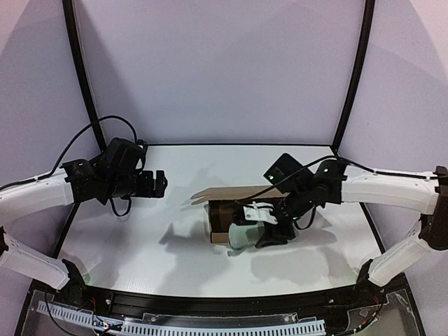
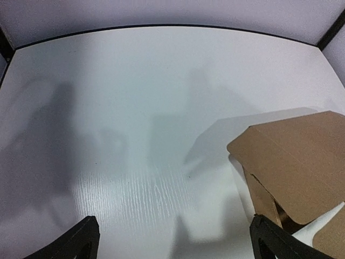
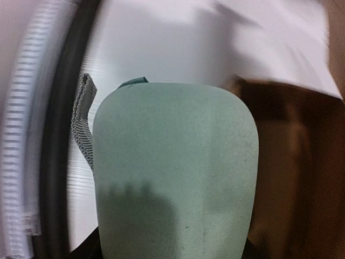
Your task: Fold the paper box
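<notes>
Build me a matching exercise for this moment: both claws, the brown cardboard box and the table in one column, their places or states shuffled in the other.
1. left claw
2. right claw
3. brown corrugated cardboard paper box
4. white table

A. partly folded, one flap jutting left
B. at the box's near right side
C. open, left of the box, holding nothing
D. underneath the box

Pairs: 1-C, 2-B, 3-A, 4-D

Table (image 2: 135, 162): white and smooth, with a faint linear grain and a soft sheen. At four o'clock, the box (image 2: 302, 156): brown cardboard, matt. Its brown side shows blurred at three o'clock in the right wrist view. Left fingers (image 2: 81, 243), down at seven, are matt black plastic. Arm shells (image 1: 381, 185) are white and lightly glossy.
</notes>
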Action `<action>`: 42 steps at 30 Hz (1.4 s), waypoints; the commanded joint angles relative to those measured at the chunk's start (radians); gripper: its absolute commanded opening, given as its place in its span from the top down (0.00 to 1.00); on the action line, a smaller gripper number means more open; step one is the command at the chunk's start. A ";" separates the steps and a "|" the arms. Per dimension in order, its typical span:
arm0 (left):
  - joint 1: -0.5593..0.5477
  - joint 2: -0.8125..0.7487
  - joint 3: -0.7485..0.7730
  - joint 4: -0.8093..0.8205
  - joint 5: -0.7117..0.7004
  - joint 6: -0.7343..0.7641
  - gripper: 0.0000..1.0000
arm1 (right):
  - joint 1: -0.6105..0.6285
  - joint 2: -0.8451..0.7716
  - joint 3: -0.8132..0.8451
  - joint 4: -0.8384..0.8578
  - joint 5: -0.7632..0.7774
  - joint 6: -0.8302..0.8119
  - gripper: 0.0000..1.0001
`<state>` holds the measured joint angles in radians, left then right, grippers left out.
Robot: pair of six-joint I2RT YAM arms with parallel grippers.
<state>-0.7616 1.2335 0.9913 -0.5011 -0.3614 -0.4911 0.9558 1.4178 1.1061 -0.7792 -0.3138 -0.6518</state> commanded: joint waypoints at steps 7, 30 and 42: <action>0.030 -0.024 -0.043 0.088 -0.055 -0.062 0.00 | 0.006 0.062 -0.230 0.863 0.432 -0.007 0.51; 0.034 -0.038 -0.026 0.036 -0.025 -0.067 0.00 | 0.005 -0.055 -0.196 0.617 0.265 0.066 0.02; 0.036 0.047 0.004 -0.164 0.086 0.112 0.00 | -0.237 -0.445 -0.155 0.224 0.244 0.208 0.02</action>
<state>-0.7300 1.2736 0.9920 -0.5732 -0.3099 -0.4393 0.8757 0.9829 0.9382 -0.3992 -0.0368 -0.5442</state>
